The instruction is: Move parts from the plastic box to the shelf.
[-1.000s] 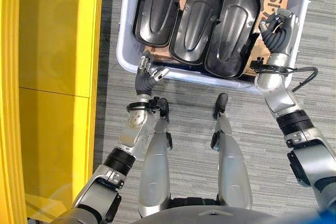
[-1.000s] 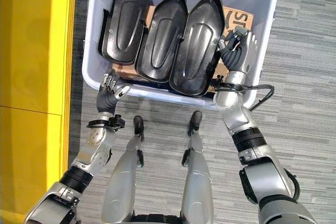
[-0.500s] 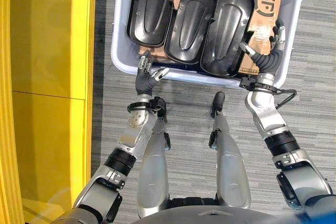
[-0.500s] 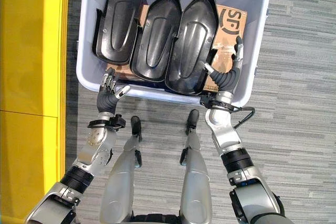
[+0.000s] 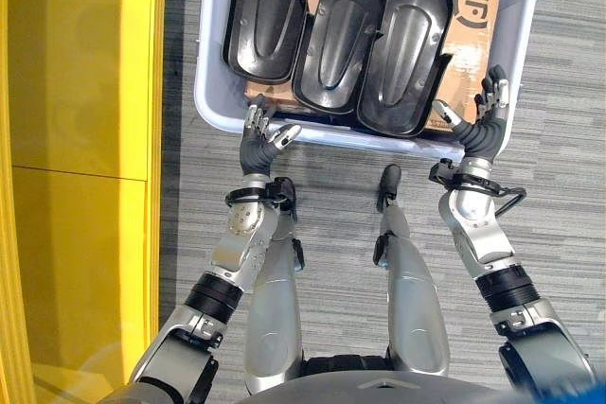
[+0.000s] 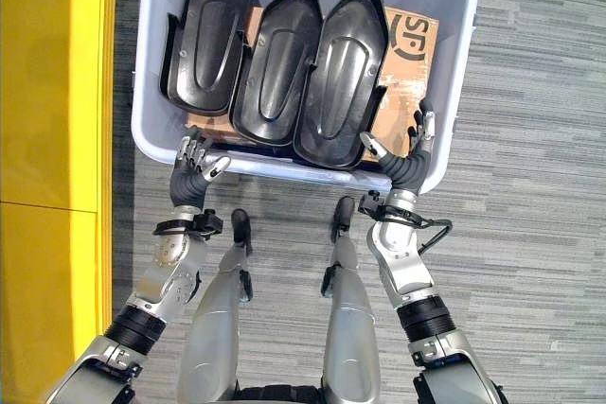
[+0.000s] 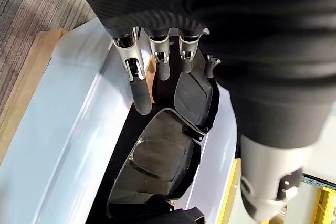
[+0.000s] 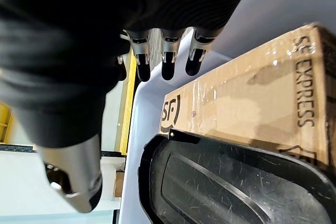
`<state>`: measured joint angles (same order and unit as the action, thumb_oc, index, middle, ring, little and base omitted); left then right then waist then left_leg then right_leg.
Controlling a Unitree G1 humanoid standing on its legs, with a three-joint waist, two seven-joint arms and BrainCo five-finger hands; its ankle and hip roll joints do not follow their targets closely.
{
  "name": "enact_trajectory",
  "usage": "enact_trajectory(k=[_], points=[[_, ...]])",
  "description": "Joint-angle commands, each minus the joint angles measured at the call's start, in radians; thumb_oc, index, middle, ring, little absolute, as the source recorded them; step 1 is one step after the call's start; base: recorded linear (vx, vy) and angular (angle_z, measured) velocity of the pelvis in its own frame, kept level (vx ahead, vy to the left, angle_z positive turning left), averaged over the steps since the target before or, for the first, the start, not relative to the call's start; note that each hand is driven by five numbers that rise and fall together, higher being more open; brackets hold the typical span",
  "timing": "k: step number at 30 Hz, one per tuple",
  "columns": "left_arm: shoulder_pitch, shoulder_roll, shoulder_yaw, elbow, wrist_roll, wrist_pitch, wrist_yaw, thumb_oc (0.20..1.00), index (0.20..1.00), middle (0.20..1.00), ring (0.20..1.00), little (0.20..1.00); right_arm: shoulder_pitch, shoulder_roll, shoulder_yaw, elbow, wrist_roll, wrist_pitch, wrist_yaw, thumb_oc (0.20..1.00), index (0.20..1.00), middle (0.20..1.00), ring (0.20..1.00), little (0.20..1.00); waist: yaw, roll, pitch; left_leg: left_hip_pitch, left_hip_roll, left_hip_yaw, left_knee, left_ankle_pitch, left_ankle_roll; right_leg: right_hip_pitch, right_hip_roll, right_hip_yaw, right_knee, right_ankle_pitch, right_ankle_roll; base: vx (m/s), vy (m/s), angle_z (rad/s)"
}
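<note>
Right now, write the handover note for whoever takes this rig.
Left hand: open, holding nothing, at the near rim of the plastic box, on its left side.
Right hand: open, holding nothing, at the box's near right corner, beside the rightmost part.
Parts: three black parts lie side by side in the box on a cardboard carton.
Shelf: the yellow shelf stands on the robot's left.
Done: no part lifted out yet.
Left: grasp a part, likely the rightmost one, carry it to the shelf, then repeat for the others.
</note>
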<state>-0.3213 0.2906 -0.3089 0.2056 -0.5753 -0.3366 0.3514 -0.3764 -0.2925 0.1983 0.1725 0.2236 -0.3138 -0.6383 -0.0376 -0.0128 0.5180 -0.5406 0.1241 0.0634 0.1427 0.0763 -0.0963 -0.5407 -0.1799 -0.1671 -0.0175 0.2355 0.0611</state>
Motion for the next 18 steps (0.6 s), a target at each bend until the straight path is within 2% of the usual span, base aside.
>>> enact_trajectory(k=[1,9,18], points=[[0.068,0.028,0.012,-0.109,0.034,-0.017,0.012,1.000,1.000,1.000,1.000,1.000,-0.005,0.014,-0.026,-0.052,0.088,-0.071,0.010,1.000,1.000,1.000,1.000,1.000,0.011,0.011,-0.024,0.011,-0.005,-0.020,0.036,-0.043,0.008,0.040,-0.087,0.057,0.201,-0.143,0.097,0.00,0.000,0.00],[0.072,0.032,0.014,-0.117,0.017,-0.009,0.022,1.000,1.000,1.000,1.000,1.000,-0.062,0.059,-0.022,0.055,0.268,-0.095,0.019,1.000,1.000,1.000,1.000,1.000,0.021,0.012,-0.024,0.006,-0.015,-0.023,0.042,-0.046,0.013,0.043,-0.094,0.054,0.198,-0.138,0.095,0.00,0.003,0.00],[0.071,0.029,0.008,-0.117,0.002,-0.011,0.021,1.000,1.000,1.000,1.000,1.000,-0.128,0.077,-0.032,0.155,0.315,-0.095,-0.004,1.000,1.000,1.000,1.000,1.000,0.032,0.014,-0.015,-0.002,-0.022,-0.031,0.049,-0.050,0.019,0.050,-0.100,0.045,0.199,-0.138,0.096,0.00,0.005,0.03]])
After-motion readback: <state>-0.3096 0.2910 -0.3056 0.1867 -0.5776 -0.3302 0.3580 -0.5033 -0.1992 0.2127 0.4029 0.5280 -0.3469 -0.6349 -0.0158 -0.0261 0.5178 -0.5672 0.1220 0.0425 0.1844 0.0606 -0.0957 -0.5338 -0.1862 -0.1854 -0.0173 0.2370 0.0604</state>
